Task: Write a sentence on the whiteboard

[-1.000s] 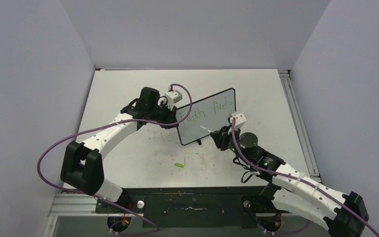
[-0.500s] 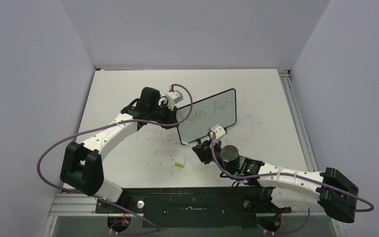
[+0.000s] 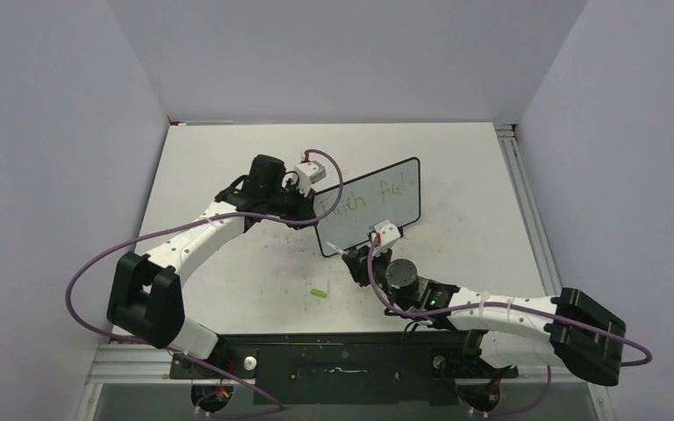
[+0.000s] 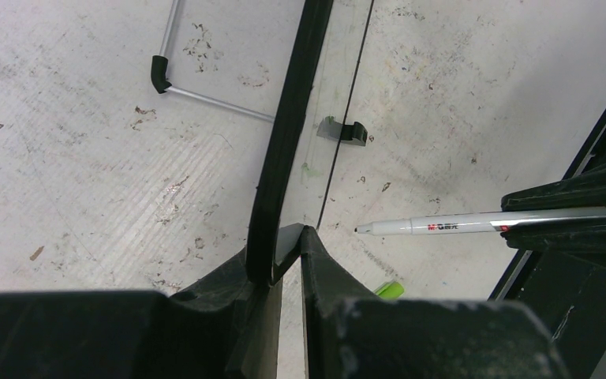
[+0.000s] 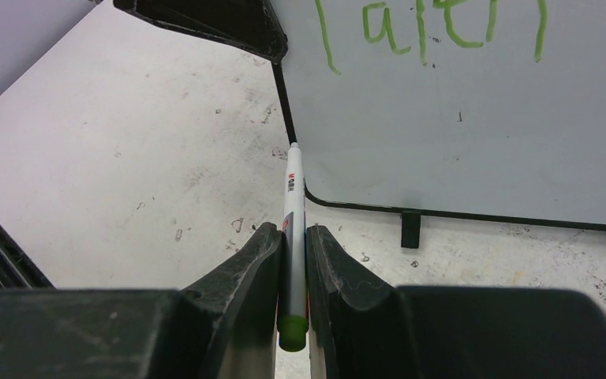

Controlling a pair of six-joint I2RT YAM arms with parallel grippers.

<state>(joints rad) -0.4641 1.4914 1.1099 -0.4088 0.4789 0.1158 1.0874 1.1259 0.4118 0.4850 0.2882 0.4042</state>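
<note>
sentence (image 3: 377, 194) looks half done: one line on the whiteboard (image 3: 360, 230), centre frame, lower part blank. left gripper (image 4: 288, 237) clamps its left edge; right gripper (image 5: 290, 233) squeezes marker (image 5: 293, 189) by its lower-left corner.

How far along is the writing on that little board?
One line of green words is on the whiteboard. The left hand clamps its edge; the right hand grips the marker near its lower corner. Its lower half is blank, so more seems left.
</note>
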